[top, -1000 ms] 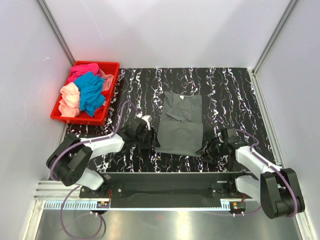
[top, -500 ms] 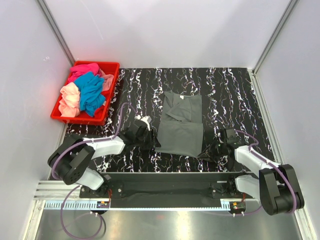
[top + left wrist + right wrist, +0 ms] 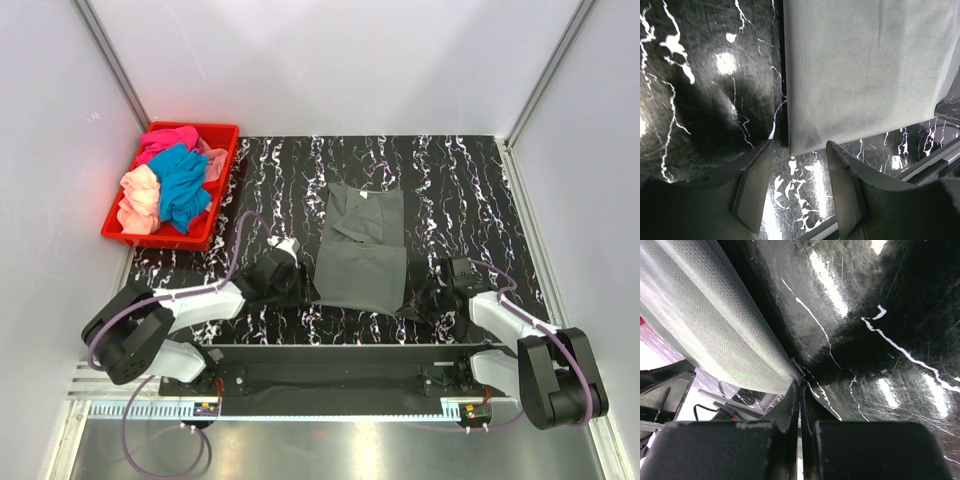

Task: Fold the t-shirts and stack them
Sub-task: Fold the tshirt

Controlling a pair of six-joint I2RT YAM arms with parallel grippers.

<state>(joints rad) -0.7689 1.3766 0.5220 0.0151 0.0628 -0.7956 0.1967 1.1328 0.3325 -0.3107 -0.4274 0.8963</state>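
A dark grey t-shirt (image 3: 360,250) lies partly folded on the black marbled table (image 3: 460,190). My left gripper (image 3: 300,287) is low at its near left corner and stands open. In the left wrist view the t-shirt's corner (image 3: 792,147) lies just ahead of the gap between the fingers (image 3: 754,185), untouched. My right gripper (image 3: 410,305) is at the near right corner. In the right wrist view this gripper (image 3: 800,385) is shut, with the corner of the grey cloth (image 3: 715,325) pinched at its tips. Magenta-pink (image 3: 165,140), teal-blue (image 3: 185,185) and peach (image 3: 140,200) t-shirts lie heaped in the crate.
A red plastic crate (image 3: 222,128) stands at the table's far left. White walls close in the table on three sides. A metal rail (image 3: 330,352) with the arm bases runs along the near edge, close behind both grippers.
My right gripper has closed at the grey t-shirt's near right corner. The left gripper has slid a little nearer along the left edge, its jaws narrowing and widening again.
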